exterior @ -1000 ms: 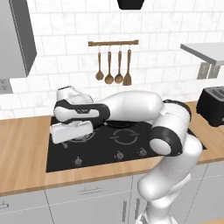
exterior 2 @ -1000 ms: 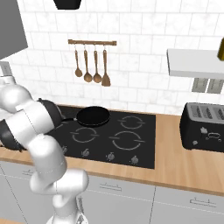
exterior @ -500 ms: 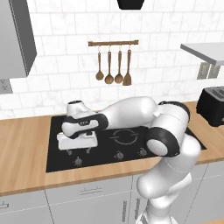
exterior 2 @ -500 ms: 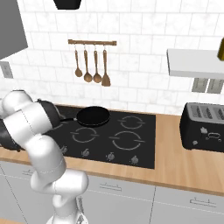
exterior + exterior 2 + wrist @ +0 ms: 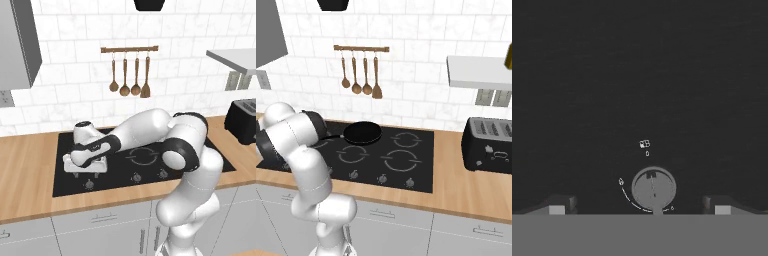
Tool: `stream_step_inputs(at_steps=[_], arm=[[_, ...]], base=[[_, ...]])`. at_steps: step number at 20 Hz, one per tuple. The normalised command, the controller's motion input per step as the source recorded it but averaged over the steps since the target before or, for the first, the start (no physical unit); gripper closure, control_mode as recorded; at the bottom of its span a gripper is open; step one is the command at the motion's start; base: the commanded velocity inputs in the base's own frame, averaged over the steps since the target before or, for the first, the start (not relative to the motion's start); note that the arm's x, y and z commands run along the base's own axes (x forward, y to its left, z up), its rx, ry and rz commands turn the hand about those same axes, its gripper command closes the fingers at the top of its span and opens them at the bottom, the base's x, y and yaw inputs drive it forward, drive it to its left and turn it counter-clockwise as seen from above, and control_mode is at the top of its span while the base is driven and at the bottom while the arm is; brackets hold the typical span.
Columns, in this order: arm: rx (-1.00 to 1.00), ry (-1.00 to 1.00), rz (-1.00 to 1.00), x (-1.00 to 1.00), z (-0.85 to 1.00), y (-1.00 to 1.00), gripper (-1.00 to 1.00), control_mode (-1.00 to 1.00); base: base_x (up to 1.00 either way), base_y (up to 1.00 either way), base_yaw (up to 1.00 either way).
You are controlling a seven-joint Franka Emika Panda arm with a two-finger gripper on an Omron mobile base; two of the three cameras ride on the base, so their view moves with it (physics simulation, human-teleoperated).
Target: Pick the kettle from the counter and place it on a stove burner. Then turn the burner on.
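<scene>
My gripper (image 5: 85, 171) hangs low over the front left corner of the black cooktop (image 5: 150, 149), fingers pointing down. In the hand view it stands open (image 5: 639, 206), and a round grey burner knob (image 5: 654, 188) lies on the black glass between the two fingertips, a little right of centre. That knob (image 5: 89, 184) is just in front of the hand in the left base view. Nothing is held. The kettle is hidden or out of view. The tan wooden counter (image 5: 25, 167) runs on both sides of the cooktop.
A black frying pan (image 5: 362, 133) sits on the rear middle burner. Further knobs (image 5: 135, 177) line the cooktop's front edge. A black toaster (image 5: 488, 145) stands on the counter at the right. Wooden utensils (image 5: 130, 75) hang on the wall behind.
The hand has come down towards the cooktop's front left and turned its fingers downward. The jaws have stayed open.
</scene>
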Motion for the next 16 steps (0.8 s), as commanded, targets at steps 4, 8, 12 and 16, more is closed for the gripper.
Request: stream_step_inputs(at_steps=[4,8,12,16], arm=[[-0.06,0.00,0.00,-0.11,-0.34,0.01,-1.00,-1.00],[-0.03,0.02,0.00,0.00,-0.20,0.00,-1.00,-1.00],[-0.04,0.02,0.00,0.00,-0.22,0.00,-1.00,-1.00],[-0.02,0.00,0.00,0.03,-0.14,-0.01,-1.00,-1.00]], base=[[0.00,0.00,0.00],[0.00,0.00,0.00],[0.00,0.00,0.00],[0.00,0.00,0.00]])
